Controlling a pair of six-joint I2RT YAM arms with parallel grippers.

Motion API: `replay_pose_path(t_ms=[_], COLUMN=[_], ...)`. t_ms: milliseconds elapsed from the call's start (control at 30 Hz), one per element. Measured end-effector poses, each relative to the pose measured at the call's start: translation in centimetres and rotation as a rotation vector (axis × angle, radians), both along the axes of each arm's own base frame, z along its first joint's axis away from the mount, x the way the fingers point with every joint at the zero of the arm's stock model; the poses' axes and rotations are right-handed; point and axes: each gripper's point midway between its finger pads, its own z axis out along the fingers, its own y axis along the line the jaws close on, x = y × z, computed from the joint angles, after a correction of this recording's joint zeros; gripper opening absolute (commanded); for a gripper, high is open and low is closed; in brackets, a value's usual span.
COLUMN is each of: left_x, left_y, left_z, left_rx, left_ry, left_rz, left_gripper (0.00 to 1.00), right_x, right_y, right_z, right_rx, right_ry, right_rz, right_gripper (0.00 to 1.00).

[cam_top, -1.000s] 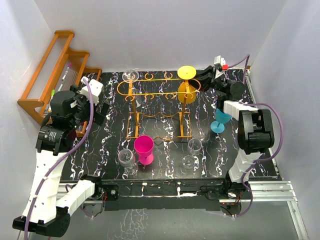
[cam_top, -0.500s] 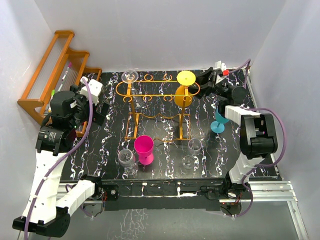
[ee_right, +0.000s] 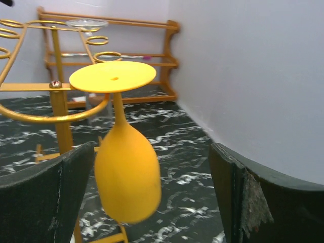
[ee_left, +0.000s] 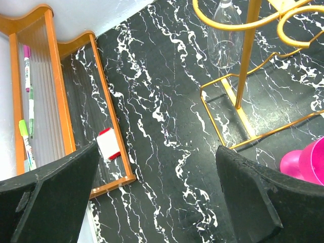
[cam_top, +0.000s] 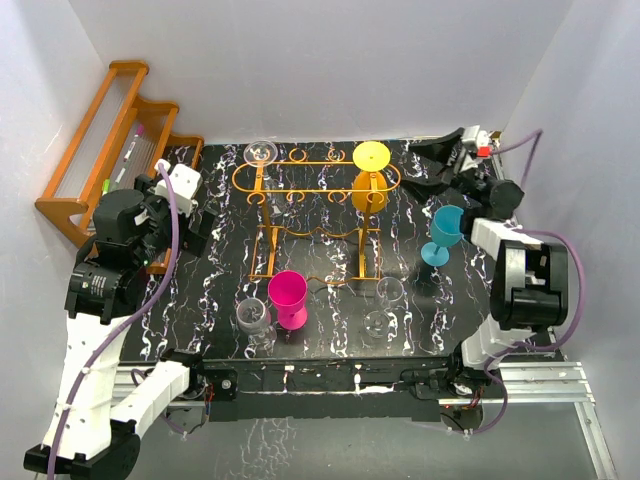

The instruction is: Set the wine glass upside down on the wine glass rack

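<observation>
A yellow wine glass (cam_top: 371, 182) hangs upside down from a ring slot at the right end of the orange-gold wire wine glass rack (cam_top: 320, 161), its round foot on top. In the right wrist view the glass (ee_right: 126, 172) hangs just ahead of my right gripper (ee_right: 152, 197), whose jaws stand wide open and apart from it. From above, the right gripper (cam_top: 437, 158) sits to the right of the rack. My left gripper (ee_left: 157, 202) is open over bare table left of the rack, with nothing between its fingers.
A clear glass (cam_top: 262, 152) hangs upside down at the rack's back left. A pink glass (cam_top: 288, 297), two clear glasses (cam_top: 253, 317) (cam_top: 385, 300) and a teal glass (cam_top: 443, 235) stand on the black marbled table. A brown wooden stepped rack (cam_top: 110, 140) leans at the far left.
My right gripper has opened, let go of the yellow wine glass and drawn back to the right. The glass stays hanging on the rack. The left arm shifted only slightly.
</observation>
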Motion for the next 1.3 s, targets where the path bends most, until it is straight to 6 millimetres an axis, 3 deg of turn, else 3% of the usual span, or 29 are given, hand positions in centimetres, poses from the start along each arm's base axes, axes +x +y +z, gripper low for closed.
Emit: replay_pose_path(t_ms=[133, 200, 300, 400, 467, 600, 733, 800, 933, 1100, 1233, 1300], left_x=[-0.5, -0.7, -0.9, -1.6, -2.3, -3.7, -4.5, -4.7, -5.0, -5.3, -5.8, -6.1], left_y=[0.5, 0.6, 0.5, 0.5, 0.6, 0.7, 0.5, 0.4, 0.8, 2.1, 3.5, 4.1], left_z=[-0.8, -0.8, -0.6, -0.9, -1.3, -1.8, -1.9, -1.8, -1.7, -1.2, -0.5, -0.2], left_rx=[0.009, 0.012, 0.018, 0.025, 0.029, 0.029, 0.016, 0.010, -0.004, -0.017, -0.013, -0.012], left_ry=[0.057, 0.099, 0.161, 0.211, 0.241, 0.294, 0.327, 0.328, 0.327, 0.299, 0.255, 0.240], left_rz=[0.029, 0.038, 0.037, 0.030, 0.027, 0.025, 0.016, 0.016, 0.046, 0.136, 0.201, 0.227], left_gripper=[0.97, 0.97, 0.97, 0.97, 0.97, 0.97, 0.97, 0.97, 0.97, 0.97, 0.97, 0.97], right_x=[-0.6, -0.6, -1.1, -3.4, -5.8, -9.4, -11.8, -13.1, -16.2, -18.2, -19.2, -20.2], right_y=[-3.4, -4.6, -4.6, -3.3, -3.6, -7.0, -6.7, -6.2, -4.3, -3.4, -3.6, -3.7], right_z=[2.2, 4.8, 8.8, 11.9, 12.6, 12.3, 13.7, 12.1, 6.4, 1.4, -2.7, -4.4], right_rx=[-0.017, -0.028, -0.055, -0.063, -0.020, 0.084, 0.065, 0.075, 0.041, -0.047, -0.123, -0.163], right_ry=[-0.127, -0.192, -0.245, -0.238, -0.162, 0.127, 0.317, 0.429, 0.673, 0.925, 1.096, 1.173], right_rz=[-0.161, -0.295, -0.471, -0.605, -0.676, -0.840, -0.824, -0.797, -0.686, -0.641, -0.662, -0.665], right_gripper=[0.99, 0.98, 0.98, 0.98, 0.98, 0.98, 0.98, 0.98, 0.96, 0.75, 0.46, 0.44])
